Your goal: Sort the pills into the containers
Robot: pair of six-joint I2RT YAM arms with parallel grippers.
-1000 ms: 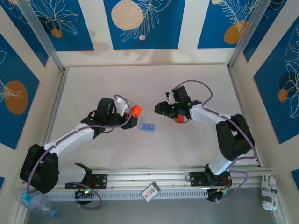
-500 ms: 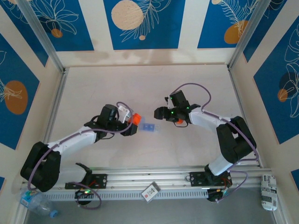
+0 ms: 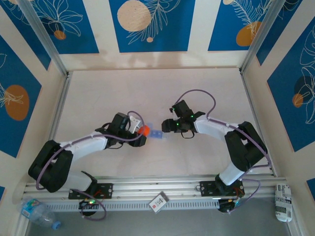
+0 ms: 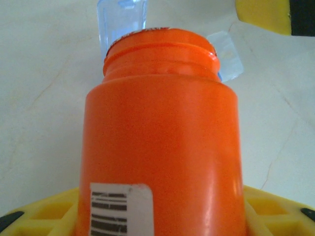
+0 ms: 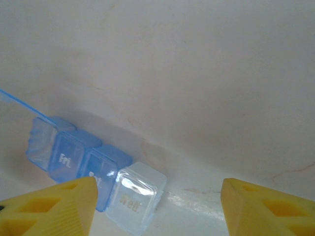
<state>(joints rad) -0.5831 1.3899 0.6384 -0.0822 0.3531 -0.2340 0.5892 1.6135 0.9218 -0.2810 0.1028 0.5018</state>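
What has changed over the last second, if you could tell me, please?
The left pincer, holding the orange bottle throughout, brought it toward the near edge, up to the container strip. The right pincer swung leftward to the strip's other end, jaws open. The strip stayed put.

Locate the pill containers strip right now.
In the top view, the containers lie on the table near its middle, between the orange bottle on their left and the right gripper on their right.

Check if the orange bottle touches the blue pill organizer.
Cannot tell. In the left wrist view the orange bottle overlaps the blue pill organizer, hiding any gap; the top view is unclear.
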